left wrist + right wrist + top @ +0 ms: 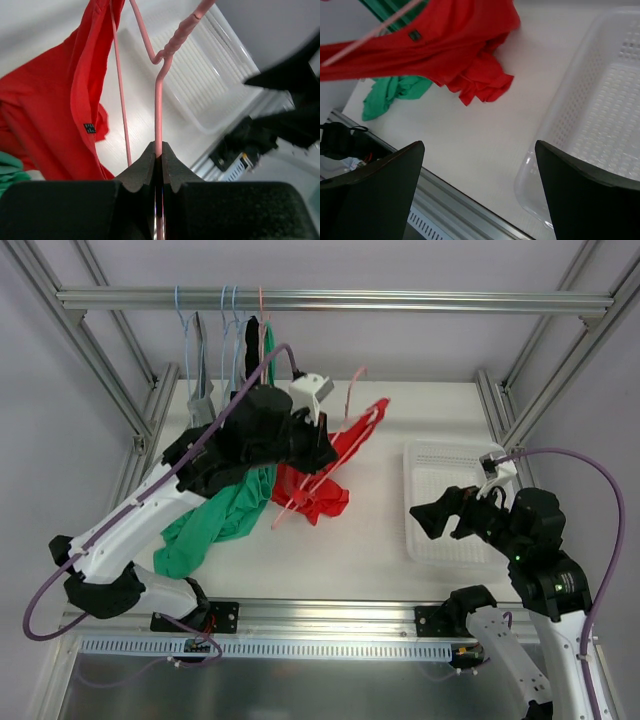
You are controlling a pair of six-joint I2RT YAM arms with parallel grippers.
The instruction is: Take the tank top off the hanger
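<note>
A red tank top [322,472] hangs on a pink wire hanger [352,400], its lower part bunched on the table; it also shows in the left wrist view [55,100] and the right wrist view [445,45]. My left gripper [318,445] is shut on the pink hanger [159,100] just below its twisted neck and holds it tilted above the table. My right gripper [432,520] is open and empty, over the table by the left edge of the tray, apart from the tank top.
A white perforated tray [440,455] lies at the right [600,110]. A green garment [215,525] lies under the left arm. Several hangers with clothes [225,335] hang on the back rail [400,300].
</note>
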